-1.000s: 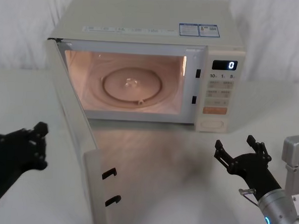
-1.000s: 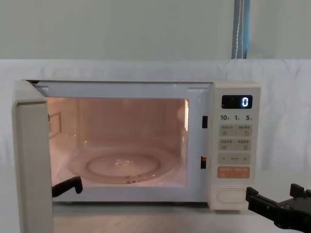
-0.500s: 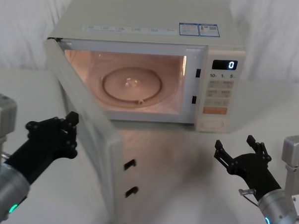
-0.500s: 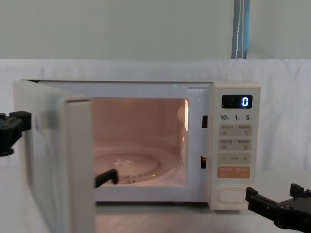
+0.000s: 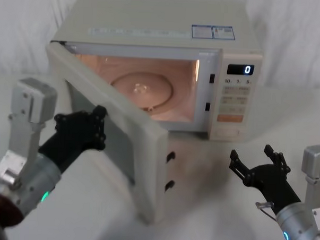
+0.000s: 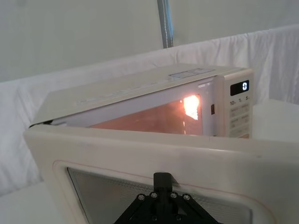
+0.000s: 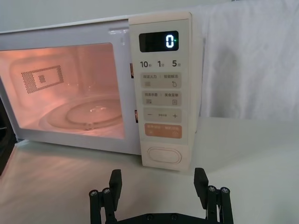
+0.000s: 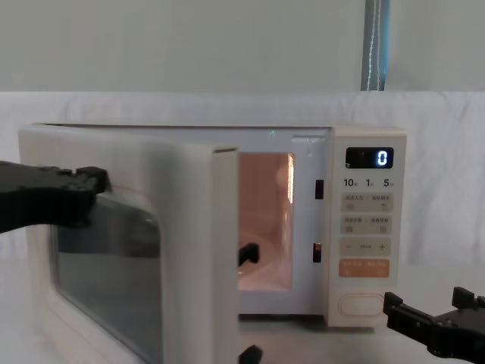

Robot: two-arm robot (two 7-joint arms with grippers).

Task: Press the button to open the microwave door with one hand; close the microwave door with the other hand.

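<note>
Pressing microwave door (image 5: 121,145) half-shut: left end effector (image 5: 88,130), grip unclear; right end effector (image 5: 256,166) open, white table (image 5: 209,207).

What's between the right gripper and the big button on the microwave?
Nothing but bare table. In the right wrist view the right gripper sits open, short of the button, on the microwave.

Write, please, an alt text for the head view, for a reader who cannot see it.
The left gripper presses on the outside of the microwave door, which stands about half open. The microwave is lit inside and its display shows 0. The right gripper hovers open above the table, in front of the button.
</note>
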